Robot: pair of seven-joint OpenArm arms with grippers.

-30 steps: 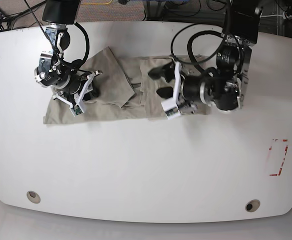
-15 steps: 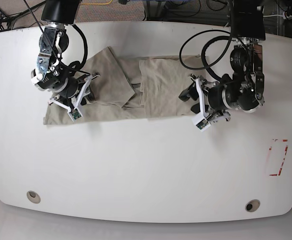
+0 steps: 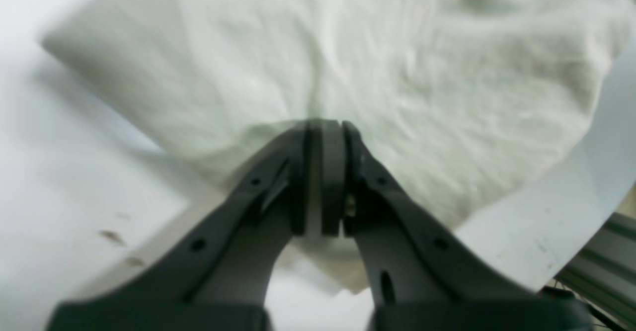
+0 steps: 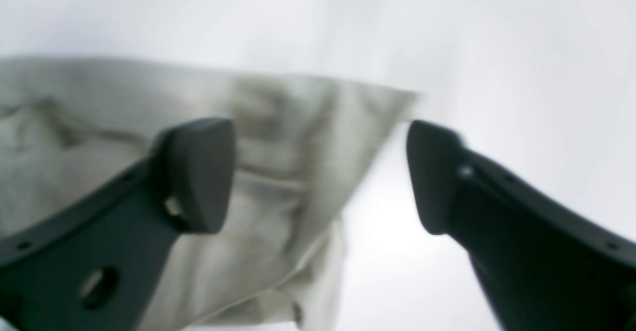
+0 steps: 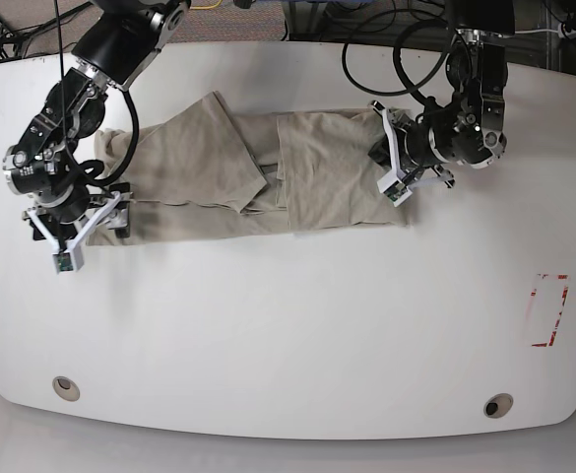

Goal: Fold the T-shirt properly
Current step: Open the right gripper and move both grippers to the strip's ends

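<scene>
T-shirt lies as a long band across the far half of the white desk, its long axis running side to side between your two arms — one end at each. Your left gripper has its fingers pressed together at the rumpled edge of its end; whether cloth is pinched between them you cannot tell. Your right gripper stands wide open and empty, straddling the corner of its end, so that corner looks to be the nearer grab.
</scene>
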